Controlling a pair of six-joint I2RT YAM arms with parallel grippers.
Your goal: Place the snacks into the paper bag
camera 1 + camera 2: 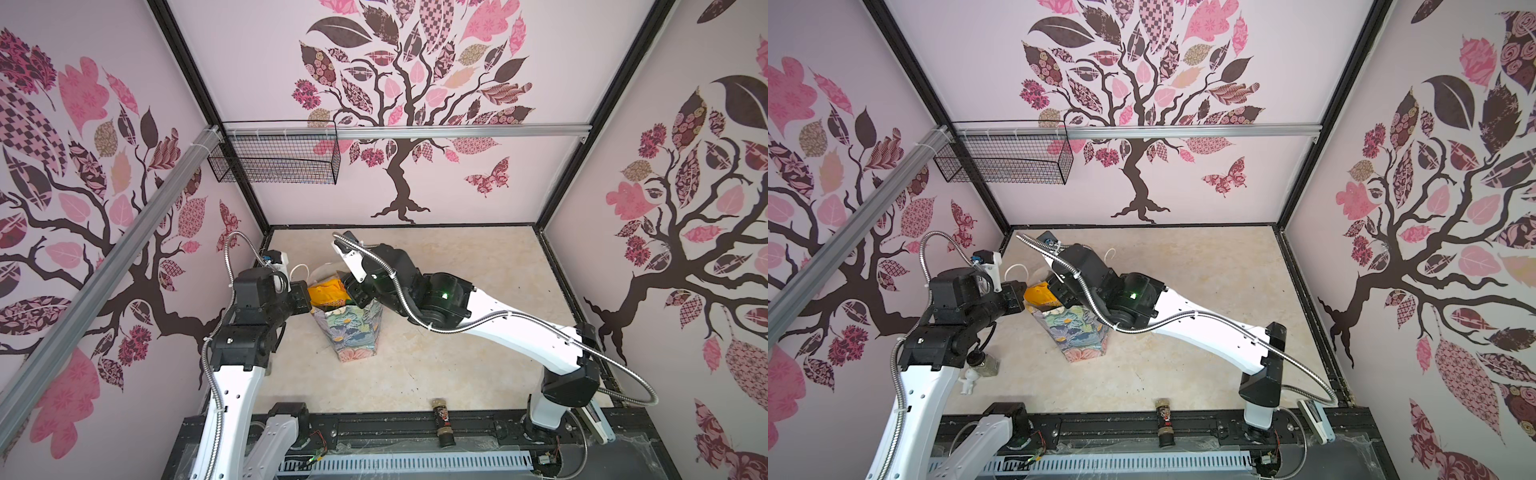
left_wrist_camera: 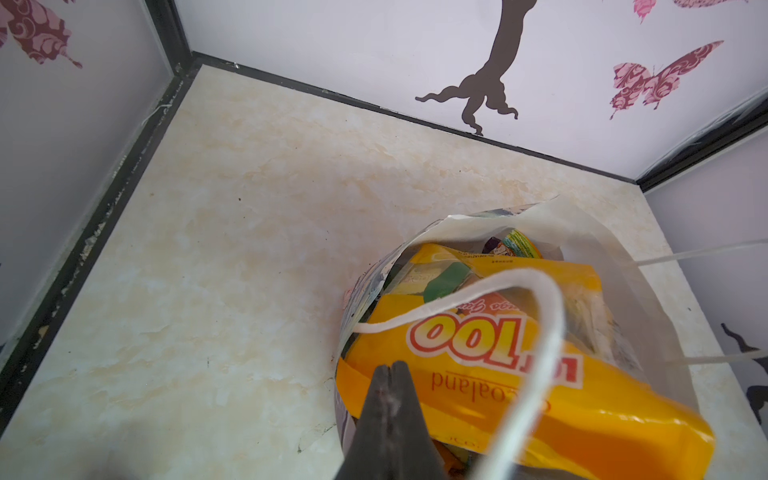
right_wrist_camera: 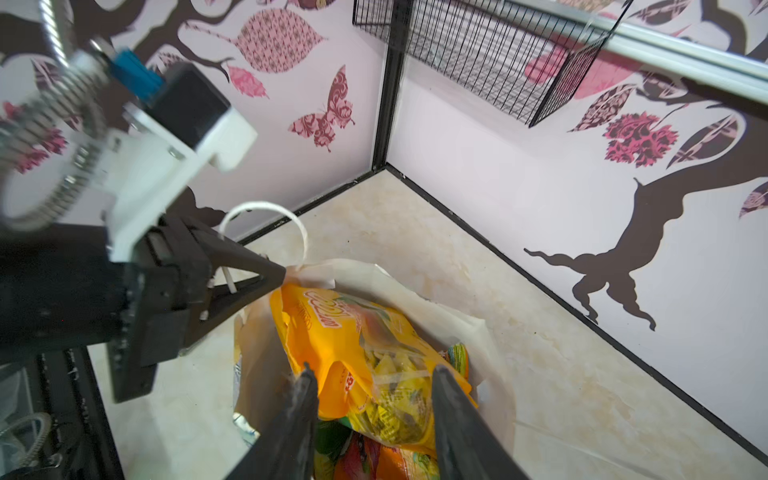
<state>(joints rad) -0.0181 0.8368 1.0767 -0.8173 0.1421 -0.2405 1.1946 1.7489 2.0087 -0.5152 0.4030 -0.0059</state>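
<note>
White moulded shells on left arm (image 1: pixel 232 399) and right arm (image 1: pixel 519 328), blocky black joint housings, ribbed silver conduit (image 1: pixel 636 384) looping beside each, green light (image 1: pixel 445 296) on a right joint, white camera bracket (image 3: pixel 166 158) with blue plug, matte black wedge fingers (image 3: pixel 457 415) on the right pincer (image 3: pixel 374 368)

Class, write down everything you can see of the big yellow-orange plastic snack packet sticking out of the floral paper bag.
The glossy yellow-orange plastic snack packet bears red-and-white lettering and a clear window showing yellow pieces. Crumpled and tilted, it lies on other packets and pokes above the rim of the upright floral paper bag. The open right gripper straddles it; the left gripper, jaws together, sits at its edge. In the left wrist view the white cord handle crosses before it.
</note>
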